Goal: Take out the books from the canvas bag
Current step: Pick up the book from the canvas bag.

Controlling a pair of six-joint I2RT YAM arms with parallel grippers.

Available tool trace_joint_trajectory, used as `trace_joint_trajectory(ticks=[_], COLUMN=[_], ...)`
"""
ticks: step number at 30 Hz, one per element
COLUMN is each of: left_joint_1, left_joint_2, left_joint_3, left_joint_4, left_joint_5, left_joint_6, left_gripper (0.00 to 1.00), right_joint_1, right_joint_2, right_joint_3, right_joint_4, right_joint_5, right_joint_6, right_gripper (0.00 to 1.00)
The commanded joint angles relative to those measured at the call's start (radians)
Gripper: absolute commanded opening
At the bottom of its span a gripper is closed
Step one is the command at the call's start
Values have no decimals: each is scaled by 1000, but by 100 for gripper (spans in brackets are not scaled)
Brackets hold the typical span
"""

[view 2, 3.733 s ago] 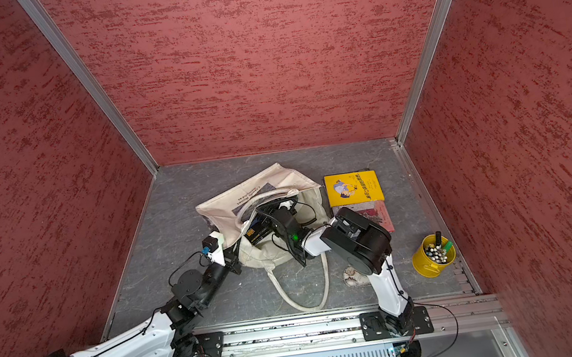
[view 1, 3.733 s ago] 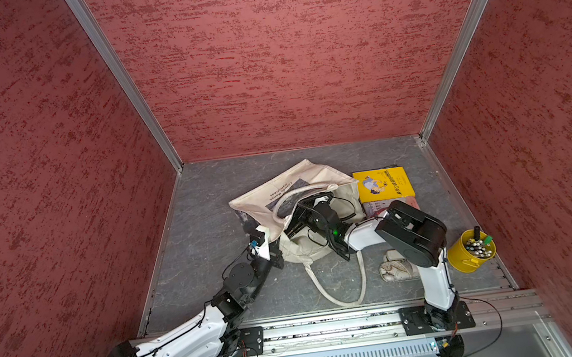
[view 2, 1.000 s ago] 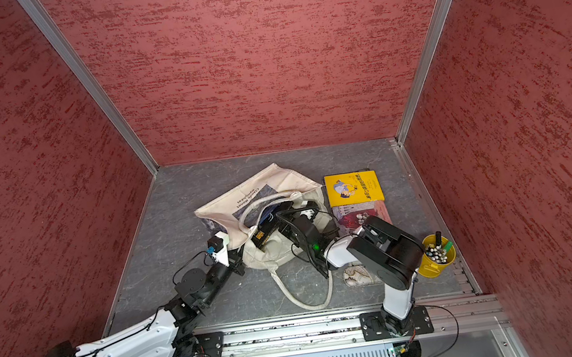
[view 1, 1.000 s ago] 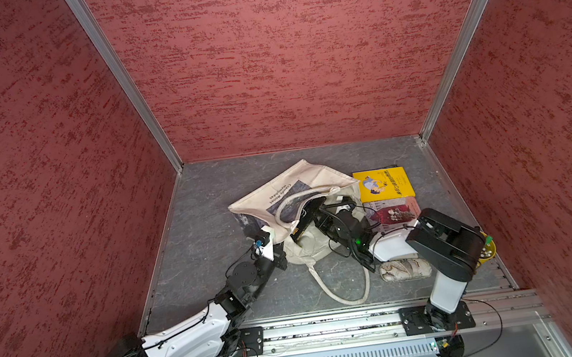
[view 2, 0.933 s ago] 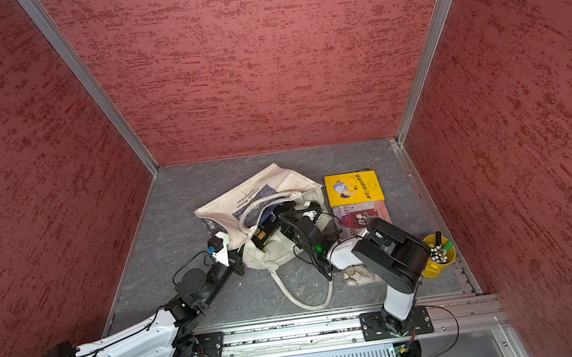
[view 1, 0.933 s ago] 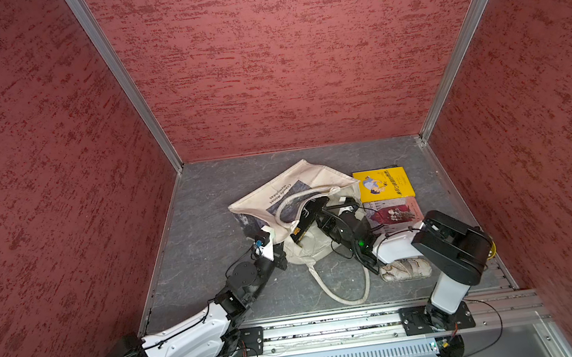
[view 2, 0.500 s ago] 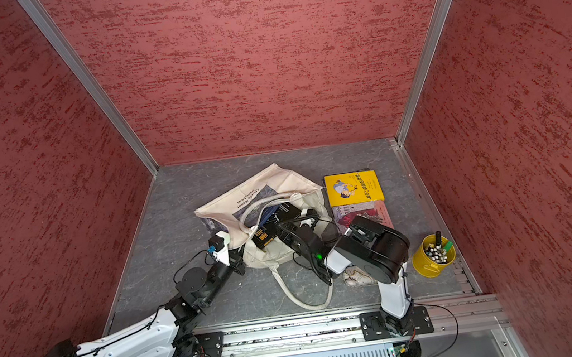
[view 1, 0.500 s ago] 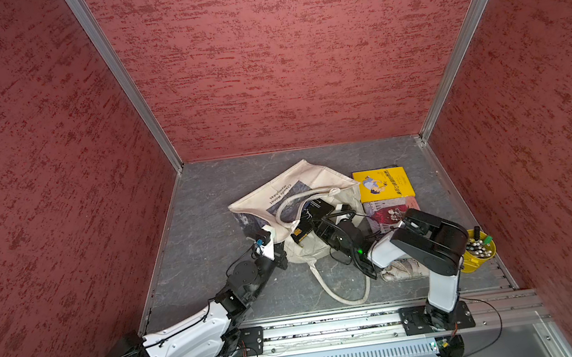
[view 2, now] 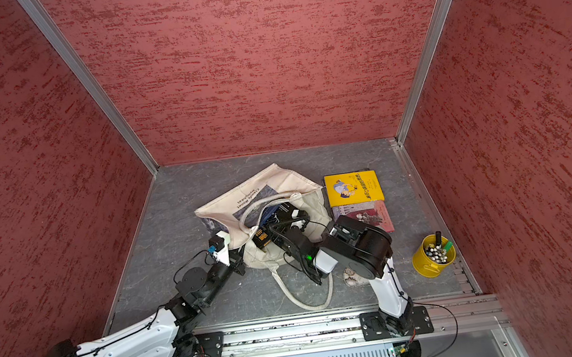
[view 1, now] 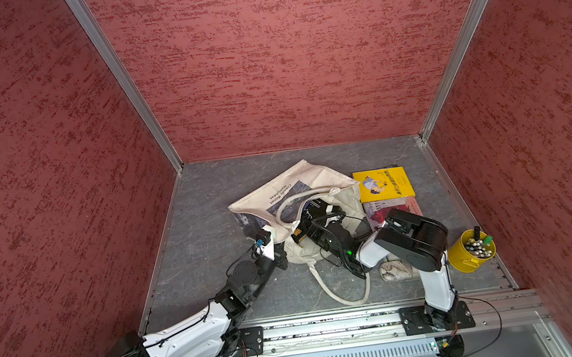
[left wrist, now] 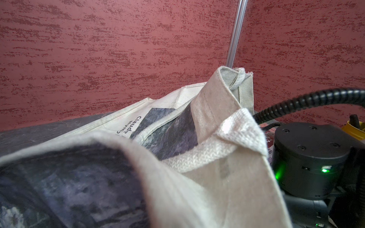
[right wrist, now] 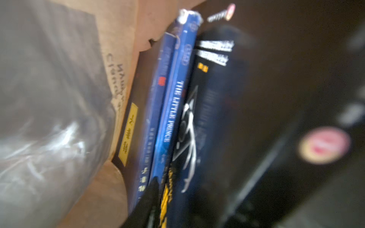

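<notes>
**R gripper (view 1: 310, 217) reached into the canvas bag (view 1: 314, 179) for the books left inside**

L gripper (view 1: 280, 253) was pressed shut at the bag's near rim, prob. pinching the cloth so the mouth gaped & the bag didn't slide; its tips were hidden under fabric. R jaws: couldn't tell if spread or gripping, as the right wrist view was too blurred. Inside, edge-on, a blue book (right wrist: 173, 110) stood betw. dark ones, and a black book (view 1: 297, 232) w/ orange lettering poked from the mouth. Already out, flat just beside the bag: a yellow book (view 1: 382, 183) overlapping a reddish book (view 1: 399, 207). Approx. halfway, I'd judge. The table (view 1: 209, 234) was grey, marbled, matt; red textured walls (view 1: 279, 56) closed three sides. The pen cup (view 1: 470, 252) & pouch (view 1: 396, 270) sat near the R arm's base, out of the way.
</notes>
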Motion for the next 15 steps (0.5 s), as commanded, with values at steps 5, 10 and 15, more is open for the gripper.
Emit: trace_joint_trajectory(ticks=[5, 10, 15], left_joint_1=[-5, -4, -5], left_joint_2=[-6, -3, -6], left_joint_3=[31, 39, 48], left_joint_4=[79, 64, 46], left_joint_5=[27, -6, -45], left_joint_6=[9, 12, 15], left_gripper=[0, 0, 0], right_joint_1=[5, 7, 8], right_joint_2=[-88, -200, -316], right_joint_3=[12, -27, -97], right_joint_4=[-57, -185, -248], right_joint_5=[58, 69, 75], right_joint_6=[-35, -61, -82], right_gripper=[1, 0, 0])
